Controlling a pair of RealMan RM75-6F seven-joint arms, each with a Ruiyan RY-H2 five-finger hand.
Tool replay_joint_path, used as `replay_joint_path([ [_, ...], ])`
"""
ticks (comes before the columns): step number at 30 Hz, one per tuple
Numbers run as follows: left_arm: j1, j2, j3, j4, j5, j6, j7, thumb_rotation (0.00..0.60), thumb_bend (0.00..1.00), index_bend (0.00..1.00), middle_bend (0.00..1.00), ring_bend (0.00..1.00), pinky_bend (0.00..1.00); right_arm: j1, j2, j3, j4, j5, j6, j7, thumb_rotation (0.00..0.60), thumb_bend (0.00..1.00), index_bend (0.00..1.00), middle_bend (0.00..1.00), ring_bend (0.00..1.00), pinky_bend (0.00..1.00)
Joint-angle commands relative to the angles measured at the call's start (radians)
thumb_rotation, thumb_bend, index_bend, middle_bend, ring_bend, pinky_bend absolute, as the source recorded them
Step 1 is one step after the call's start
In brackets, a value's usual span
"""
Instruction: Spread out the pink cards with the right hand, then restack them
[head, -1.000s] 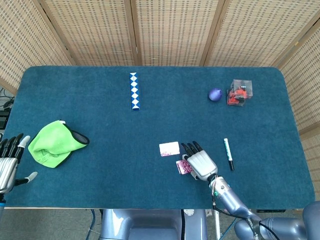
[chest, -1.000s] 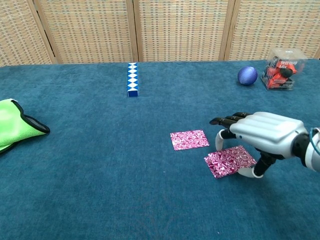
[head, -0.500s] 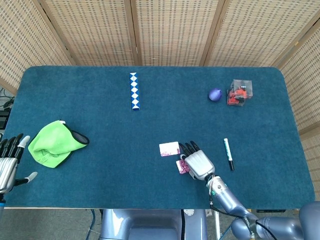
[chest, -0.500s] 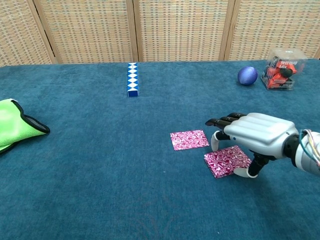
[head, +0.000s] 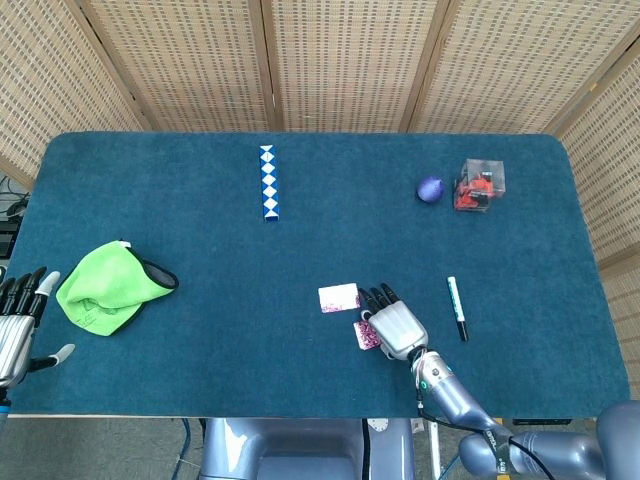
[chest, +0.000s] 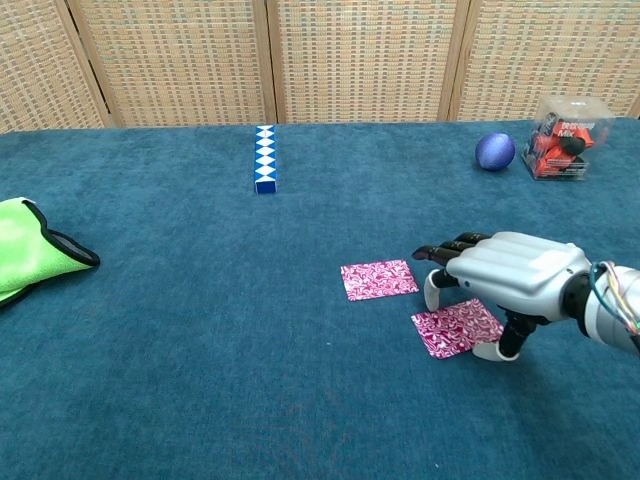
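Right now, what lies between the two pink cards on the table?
Only bare blue cloth: the far pink card and the near pink card lie apart with a narrow gap, seen best in the chest view. The right robot hand hovers over the near one.

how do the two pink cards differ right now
The far card lies fully in the open, clear of the right hand; the near card sits partly under that hand. The far card looks a paler pink, the near card a deeper magenta. The far card lies almost square to the table edge, the near card is turned at more of an angle. Both lie flat on the blue table, apart, with a patterned face up.
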Motion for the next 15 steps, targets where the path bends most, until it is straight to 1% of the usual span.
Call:
replay_joint_path([
  [1, 0.0, 0.0, 0.0, 0.0, 0.0, 0.0, 0.001, 0.6, 0.0, 0.0, 0.0, 0.0, 0.0, 0.001, 0.005, -0.001, -0.005, 0.004, -0.002, -0.006, 0.6, 0.31, 0.34, 0.0, 0.0, 0.0],
  [9, 0.001, -0.002, -0.001, -0.001, 0.0, 0.003, 0.003, 0.6, 0.0, 0.0, 0.0, 0.0, 0.0, 0.0, 0.011, 0.003, -0.019, 0.008, 0.006, -0.012, 0.6, 0.31, 0.34, 0.0, 0.0, 0.0],
  [13, 0.001, -0.001, 0.0, 0.0, 0.001, 0.003, 0.001, 0.6, 0.0, 0.0, 0.0, 0.0, 0.0, -0.002, 0.035, 0.025, -0.07, -0.002, 0.025, 0.015, 0.6, 0.3, 0.34, 0.0, 0.0, 0.0],
  [15, 0.0, -0.001, 0.0, 0.0, 0.002, 0.002, 0.002, 0.6, 0.0, 0.0, 0.0, 0.0, 0.0, 0.005, 0.053, 0.048, -0.102, -0.005, 0.034, 0.022, 0.6, 0.3, 0.34, 0.0, 0.0, 0.0],
])
